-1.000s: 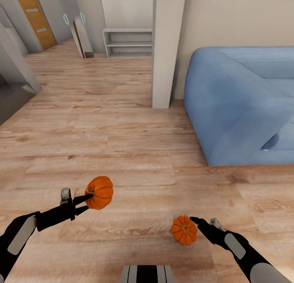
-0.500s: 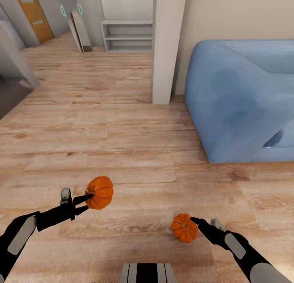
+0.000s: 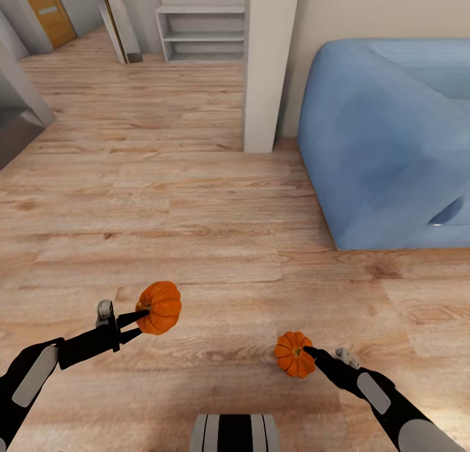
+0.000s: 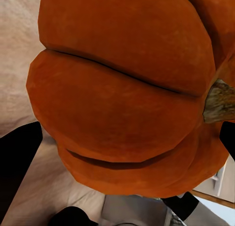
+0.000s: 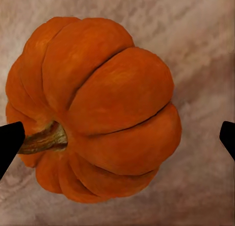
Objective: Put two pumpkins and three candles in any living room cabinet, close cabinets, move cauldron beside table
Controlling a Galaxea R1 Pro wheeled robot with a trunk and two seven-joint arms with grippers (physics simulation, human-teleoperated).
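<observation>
Left end effector (image 3: 138,323) clamped on one pumpkin (image 3: 159,307), held above wood floor (image 3: 196,204), well short of blue sofa (image 3: 385,139) and off toward its open-room side. In left wrist view same pumpkin (image 4: 127,89) huge between black fingers (image 4: 17,157), stem pointing sideways. Right end effector (image 3: 312,357) open by stem side of second pumpkin, which rests on floor, nearer to sofa's front corner than first pumpkin but still apart from it. In right wrist view second pumpkin (image 5: 93,108) between dark fingertips (image 5: 10,140), one tip right at stem, other tip apart from rind; floor planks behind. White pillar (image 3: 267,60) just beside sofa's far end. Grey open shelf unit (image 3: 199,31) beyond pillar against wall. Orange door (image 3: 46,12) far off, well away from sofa
</observation>
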